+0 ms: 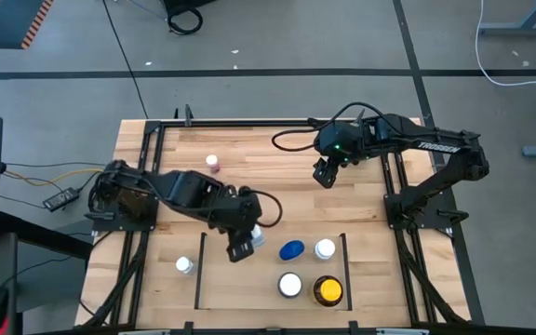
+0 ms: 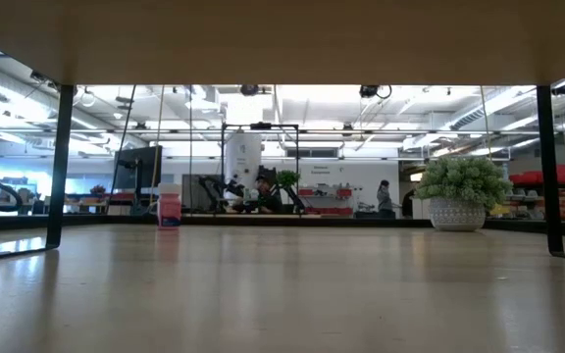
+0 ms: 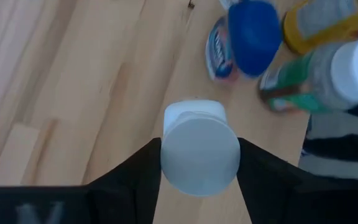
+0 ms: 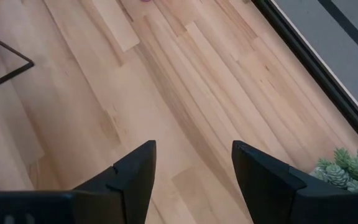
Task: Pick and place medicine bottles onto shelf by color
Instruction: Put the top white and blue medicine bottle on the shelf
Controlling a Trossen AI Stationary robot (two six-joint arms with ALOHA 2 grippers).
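My left gripper (image 1: pixel 241 246) is at the shelf bay's far left, shut on a white-capped bottle (image 3: pixel 200 154). In the light wood bay (image 1: pixel 249 288), between two thin black bars, stand a blue bottle (image 1: pixel 291 249), two white-capped bottles (image 1: pixel 325 248) (image 1: pixel 289 285) and an amber yellow-capped one (image 1: pixel 328 291). Another white-capped bottle (image 1: pixel 185 265) stands left of the bay. A reddish bottle (image 1: pixel 212 163) stands far back and also shows in the low view (image 2: pixel 169 206). My right gripper (image 1: pixel 324 175) is open and empty over the table's far right. My left gripper pinches the white-capped bottle between its two fingers, at the sides of its white cap (image 3: pixel 166 155). The fingers (image 3: pixel 135 177) point down at it from above. The bottle is upright. I cannot tell whether its base is on the wood.
A spiky green plant (image 2: pixel 464 191) in a white pot stands at the table's far right corner and shows in the right wrist view (image 4: pixel 347 171). Black frame rails (image 1: pixel 394 186) run along both sides of the table. Bare wood lies between the two grippers.
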